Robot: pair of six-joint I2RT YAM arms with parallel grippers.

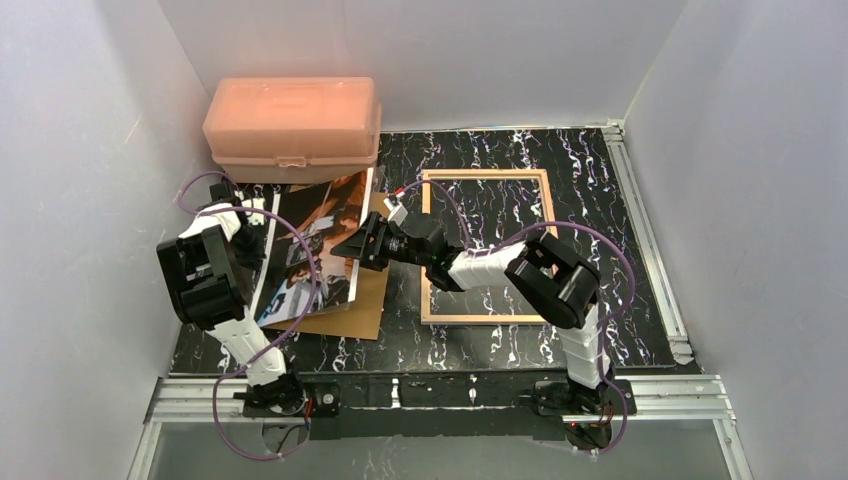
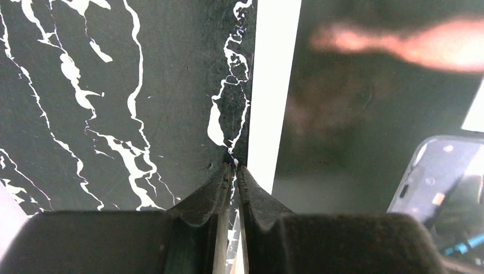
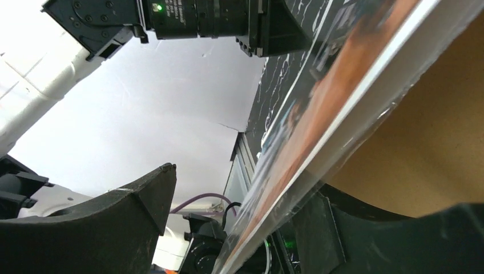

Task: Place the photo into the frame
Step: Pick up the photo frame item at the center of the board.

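The photo lies picture side up on a brown backing board, left of the frame, which lies flat with its tan wood side up. My left gripper is shut, its tips down on the mat right at the photo's white left border, with nothing seen between them. My right gripper is open at the photo's right edge. In the right wrist view the lifted photo edge runs between the jaws, close to the lower finger, with the board beneath.
A pink plastic box stands at the back left, just behind the photo. The black marbled mat covers the table. White walls close in on both sides, and metal rails run along the mat's right edge.
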